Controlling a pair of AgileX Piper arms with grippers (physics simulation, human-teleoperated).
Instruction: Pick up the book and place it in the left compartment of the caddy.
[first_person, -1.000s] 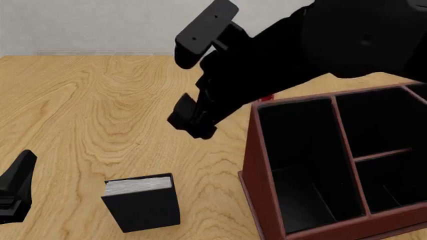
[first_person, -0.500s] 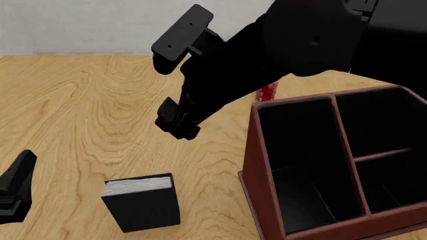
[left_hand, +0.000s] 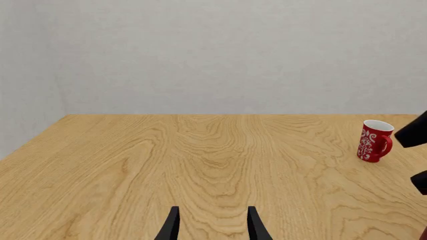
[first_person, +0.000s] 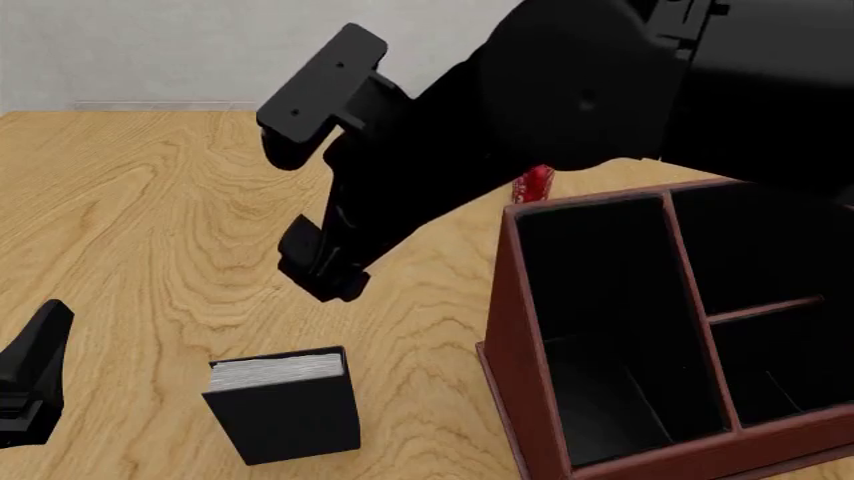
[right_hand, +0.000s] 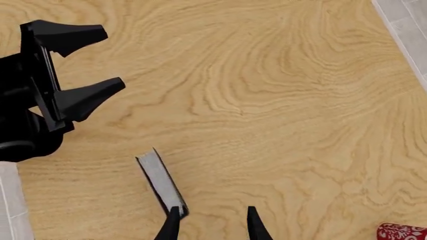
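Note:
The book (first_person: 283, 405), small and black with a grey-white page edge on top, stands upright on the table near the front edge. From above, the book (right_hand: 160, 180) appears as a thin slab beside one right fingertip. My right gripper (first_person: 320, 268) hangs over the table, beyond the book and higher up; the right gripper (right_hand: 212, 227) is open and holds nothing. The left gripper (first_person: 34, 375) rests low at the front left, also open (left_hand: 212, 230). The reddish-brown caddy (first_person: 514, 350) stands at the right, and its left compartment (first_person: 601, 330) holds nothing.
A red-and-white cup (left_hand: 373, 141) stands behind the caddy, mostly hidden in the front view (first_person: 534, 183). The bulky right arm (first_person: 601, 90) spans the space above the caddy. A pale wall backs the table.
The right arm has swung left and lower, bringing its gripper closer to the book. The book, the caddy and the left gripper have stayed put.

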